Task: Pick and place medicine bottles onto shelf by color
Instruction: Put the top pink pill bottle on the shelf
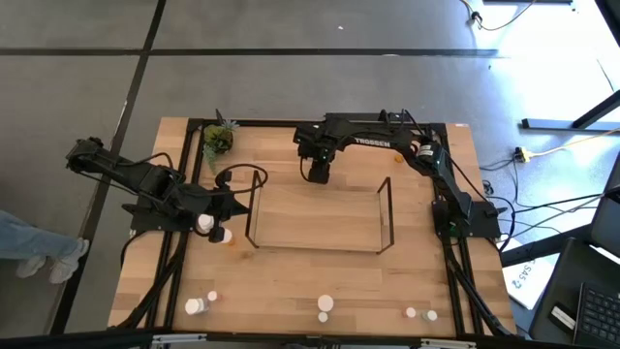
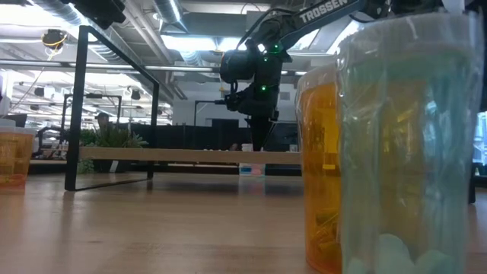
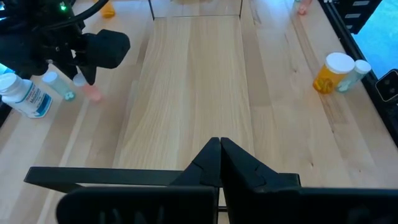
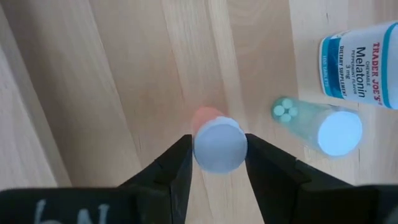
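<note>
Two bottles fill my low view up close: a teal bottle [image 2: 411,144] w/ white tablets showing at its base, and an orange bottle [image 2: 323,164] just beside it. Farther back the shelf [image 1: 320,208] sits mid-table. Beyond it my right gripper [image 4: 216,163] points down at the far side, fingers either side of a pink bottle [image 4: 214,143] w/ white cap, standing upright. Near it a small teal vial [image 4: 317,124] holds pale pills, and a white Melatonin bottle [image 4: 364,62] lies beside that. Left gripper [image 3: 220,148] is closed, empty, by the shelf's left end.
</note>
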Motion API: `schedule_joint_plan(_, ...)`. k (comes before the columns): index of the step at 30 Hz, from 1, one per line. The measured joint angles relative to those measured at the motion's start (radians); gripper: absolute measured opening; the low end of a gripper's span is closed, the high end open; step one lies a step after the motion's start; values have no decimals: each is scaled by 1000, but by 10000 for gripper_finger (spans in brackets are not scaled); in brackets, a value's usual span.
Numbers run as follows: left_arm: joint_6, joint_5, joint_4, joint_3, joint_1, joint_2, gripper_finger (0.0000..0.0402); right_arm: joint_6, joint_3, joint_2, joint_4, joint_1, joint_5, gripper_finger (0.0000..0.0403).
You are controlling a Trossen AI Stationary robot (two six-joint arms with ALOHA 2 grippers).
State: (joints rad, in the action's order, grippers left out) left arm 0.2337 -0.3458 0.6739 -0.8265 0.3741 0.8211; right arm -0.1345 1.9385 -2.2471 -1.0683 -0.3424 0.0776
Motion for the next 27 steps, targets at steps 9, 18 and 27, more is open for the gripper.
schedule_joint_plan(9,0,0,0,0,0,0,0,-1,0,0,0,0,-2,148)
schedule_joint_plan(18,0,0,0,0,0,0,0,-30,0,0,0,0,-1,148)
schedule_joint_plan(27,0,0,0,0,0,0,0,-44,0,0,3,-1,-2,138)
